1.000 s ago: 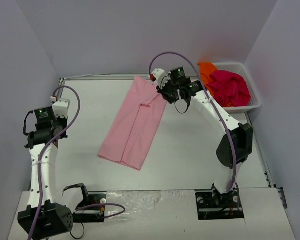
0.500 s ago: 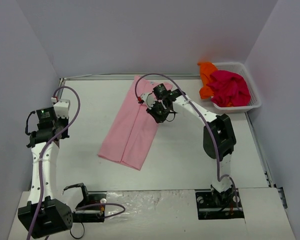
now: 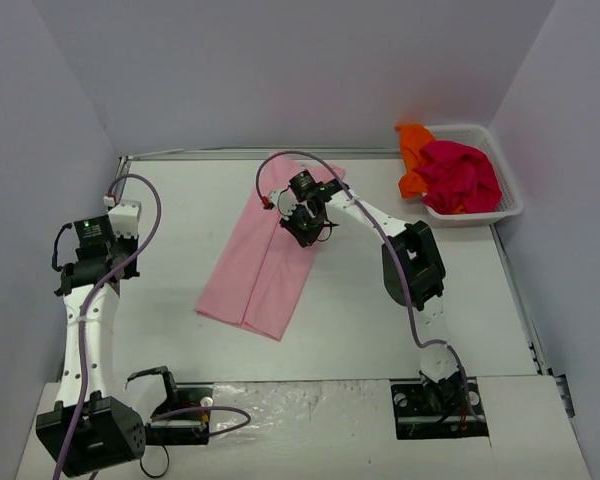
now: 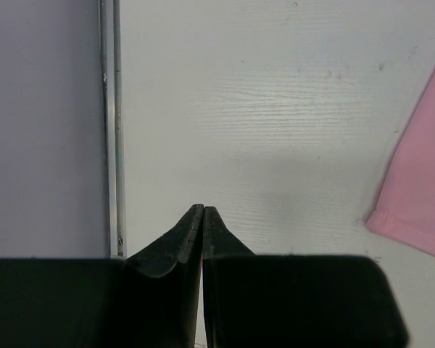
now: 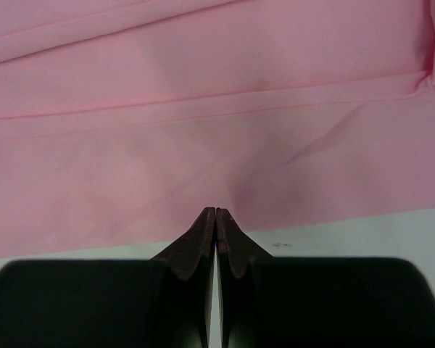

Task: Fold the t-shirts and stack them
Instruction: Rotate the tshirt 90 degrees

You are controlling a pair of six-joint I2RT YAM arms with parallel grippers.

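Note:
A light pink t-shirt (image 3: 260,260) lies on the table, folded lengthwise into a long slanted strip. My right gripper (image 3: 302,228) hovers low over the upper part of its right edge. In the right wrist view the right gripper (image 5: 215,212) is shut, its tips at the pink t-shirt's (image 5: 203,109) edge with no cloth seen between them. At the table's left side my left gripper (image 3: 120,202) is away from the cloth. The left wrist view shows the left gripper (image 4: 203,208) shut and empty over bare table, and a corner of the pink t-shirt (image 4: 420,181) at the right.
A white mesh basket (image 3: 502,210) stands at the back right, holding a crumpled magenta-red t-shirt (image 3: 460,175) and an orange t-shirt (image 3: 415,140) that hangs over its left rim. A metal rail (image 4: 116,109) runs along the table's left edge. Walls close in on three sides.
My right gripper has moved from the shirt's far right corner toward the left and nearer, onto the shirt's right edge. The left arm has stayed still.

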